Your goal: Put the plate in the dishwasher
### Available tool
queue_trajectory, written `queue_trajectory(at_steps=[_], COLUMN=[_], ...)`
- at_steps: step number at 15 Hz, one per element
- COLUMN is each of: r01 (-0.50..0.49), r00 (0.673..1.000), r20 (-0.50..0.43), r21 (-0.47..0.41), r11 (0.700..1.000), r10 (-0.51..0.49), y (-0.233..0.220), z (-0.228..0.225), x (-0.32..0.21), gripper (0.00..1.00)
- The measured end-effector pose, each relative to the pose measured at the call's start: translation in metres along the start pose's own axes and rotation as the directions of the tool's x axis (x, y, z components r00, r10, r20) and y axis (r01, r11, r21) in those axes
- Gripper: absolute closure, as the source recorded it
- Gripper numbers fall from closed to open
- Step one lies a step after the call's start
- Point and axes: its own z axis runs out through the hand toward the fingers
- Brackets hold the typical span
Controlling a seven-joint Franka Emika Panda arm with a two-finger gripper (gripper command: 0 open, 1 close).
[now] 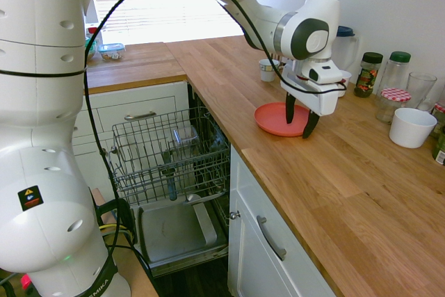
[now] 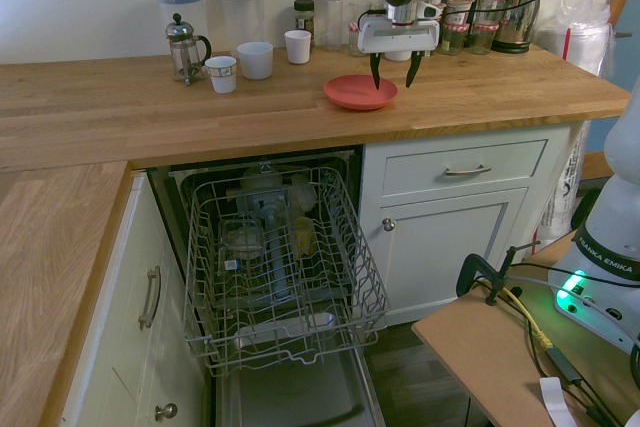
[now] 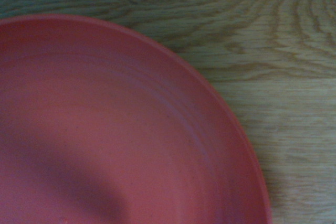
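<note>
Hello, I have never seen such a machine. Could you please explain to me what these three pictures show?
The machine is one white robot arm whose tool has two dark fingers. Two pictures come from cameras standing on opposite sides of the arm; the third comes from a camera on its wrist, looking closely at the red plate.

The plate lies on the wooden worktop, with cups, jars and jugs standing further back. Below the worktop, the dishwasher is open, with its wire rack pulled out.

Nothing is held: the fingers are spread high above the plate.
</note>
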Motion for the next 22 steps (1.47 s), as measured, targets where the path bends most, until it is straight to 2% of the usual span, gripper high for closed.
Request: queue_trajectory(at_steps=[11,22], r01=[-0.015,0.003], r00=[0.998,0.994], r20=[0.066,0.113], r21=[0.046,0.075], r11=[0.999,0.997], r10=[0.012,-0.012], y=[0.006,0.004], z=[0.004,0.012], x=[0.025,0.028], gripper=[1.0,1.0])
